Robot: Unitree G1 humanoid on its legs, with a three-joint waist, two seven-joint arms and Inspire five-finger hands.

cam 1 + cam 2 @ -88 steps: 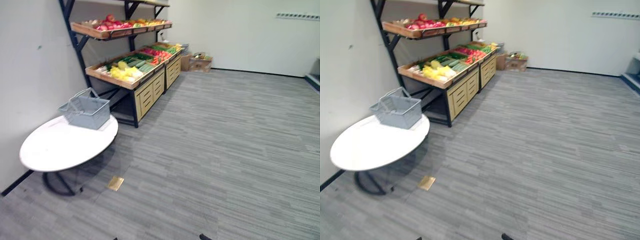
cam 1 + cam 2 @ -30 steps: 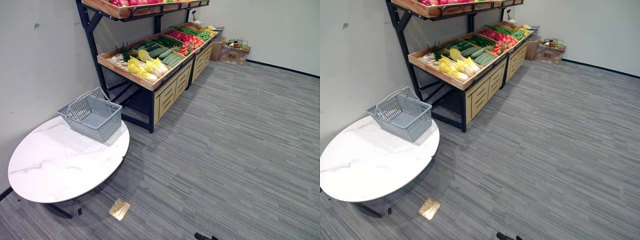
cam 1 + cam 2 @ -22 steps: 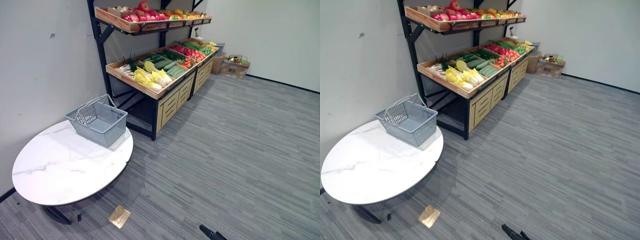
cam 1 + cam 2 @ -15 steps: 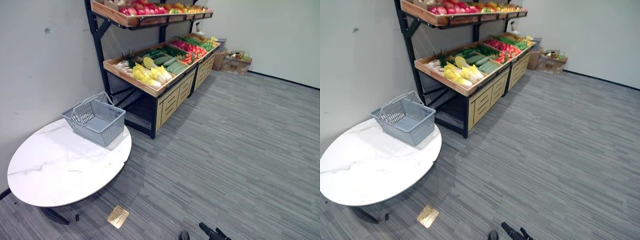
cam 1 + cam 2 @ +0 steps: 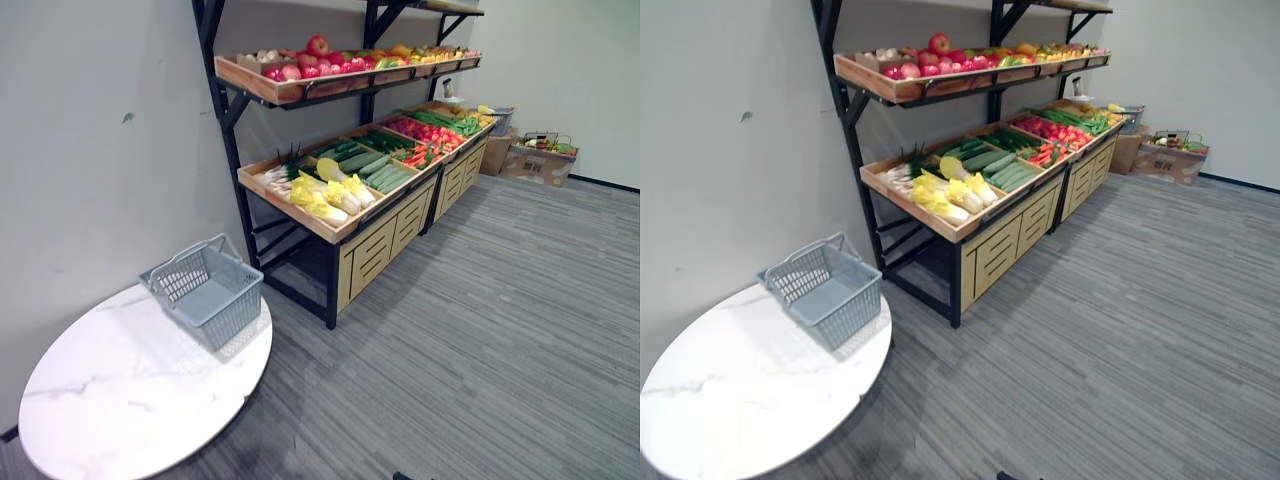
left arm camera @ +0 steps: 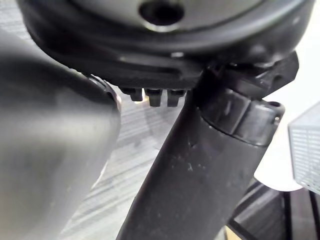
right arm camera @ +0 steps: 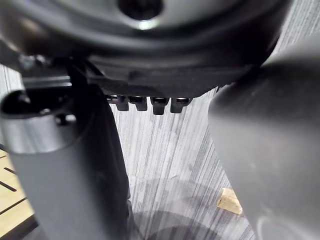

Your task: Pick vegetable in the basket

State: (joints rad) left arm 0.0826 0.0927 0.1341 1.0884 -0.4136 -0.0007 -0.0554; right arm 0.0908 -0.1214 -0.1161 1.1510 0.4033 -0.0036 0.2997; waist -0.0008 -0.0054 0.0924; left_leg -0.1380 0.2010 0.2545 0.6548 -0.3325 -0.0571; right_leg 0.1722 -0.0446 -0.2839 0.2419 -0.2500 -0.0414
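Left hand and right hand: each hangs over grey floor, thumb straight, fingers relaxed, nothing held. Round white marble table carries a grey plastic basket at its far edge. Beyond, apart from it, the wooden rack: vegetables on the lower shelf, apples above. Farthest, a cardboard box; print too small to read.
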